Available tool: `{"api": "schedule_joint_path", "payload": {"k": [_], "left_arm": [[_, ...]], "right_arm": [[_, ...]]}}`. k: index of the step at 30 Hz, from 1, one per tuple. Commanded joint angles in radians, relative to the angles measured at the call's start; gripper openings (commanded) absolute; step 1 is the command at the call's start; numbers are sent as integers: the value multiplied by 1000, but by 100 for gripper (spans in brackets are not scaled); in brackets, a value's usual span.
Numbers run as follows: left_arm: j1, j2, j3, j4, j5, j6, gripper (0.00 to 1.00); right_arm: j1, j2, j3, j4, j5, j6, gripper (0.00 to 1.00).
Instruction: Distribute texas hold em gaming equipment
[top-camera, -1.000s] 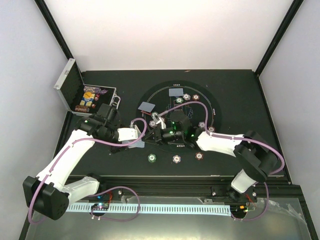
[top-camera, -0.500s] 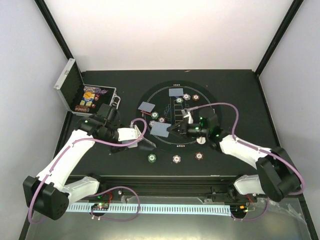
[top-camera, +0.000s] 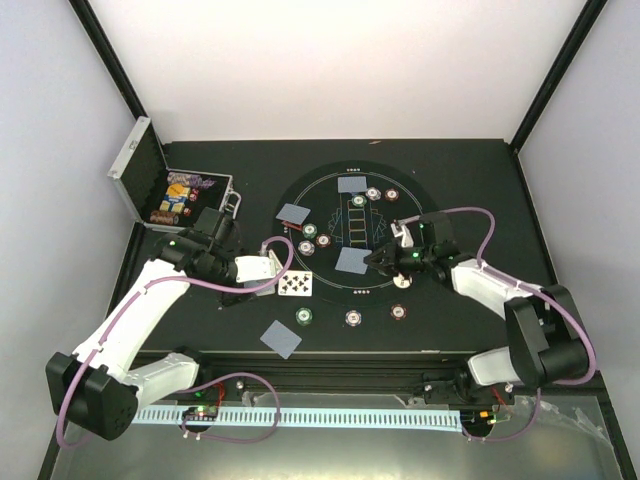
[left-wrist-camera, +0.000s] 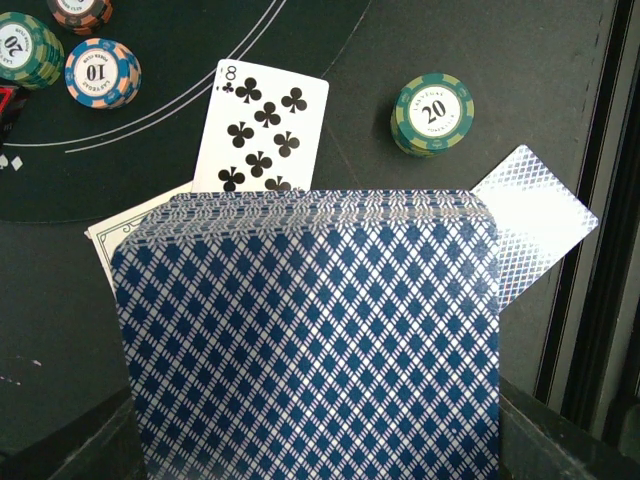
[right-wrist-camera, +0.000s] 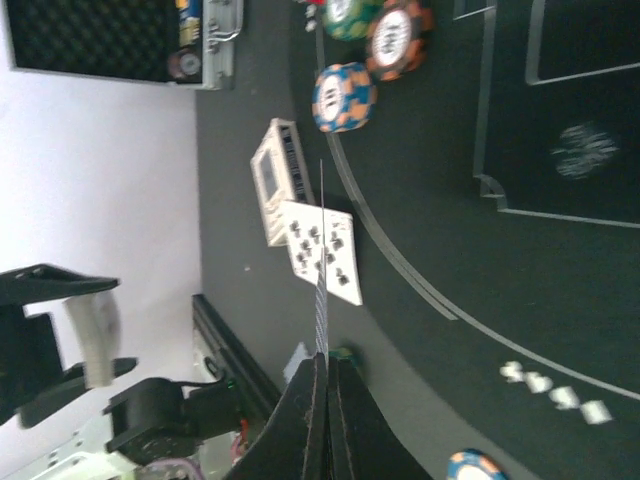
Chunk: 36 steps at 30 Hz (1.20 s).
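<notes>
Near round chips (left-wrist-camera: 432, 113), lattice-backed deck (left-wrist-camera: 310, 330)

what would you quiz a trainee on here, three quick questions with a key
1. True or false: the right gripper is shut on one card.
2. Which is the face-up card beyond the deck? A) eight of clubs B) king of hearts C) two of spades
3. What number is printed on the green chip right of it in the left wrist view?
Key: 1 true; 2 A; 3 20.

Blue-white diamond-lattice deck (left-wrist-camera: 320, 340), white eight (left-wrist-camera: 262, 125) with black clubs, green-white chip (left-wrist-camera: 432, 113)
</notes>
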Motion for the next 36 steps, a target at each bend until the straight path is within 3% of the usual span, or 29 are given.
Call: {"api": "schedule_joint_path", "payload": {"k": [1,18,21,24,26,31,36], "left_arm": [[-1,-28,24,-13,14,11,1],[-3,-27,45,-33,12,18,2],[-3,-29,45,-35,11,24,2],[-3,-29,46,-37,14,26,1],[-3,-29,46,-36,15,27,2],[-3,-27,47,-33,14,19,2],[-3,-30,51,-35,12,8,1]], "right_arm": [[-66,47,49,-141,28,-150,1],[-167,251,259,-340,223,-293,1],[-166,262,276,-386,275,-311,9],[-165,229,282,-431,354,-316,34],[-163,181,283,-456,409,-311,44],[-95,80,320,-502,508,-291,47],[140,145,395,-448,549,-258,46]]}}
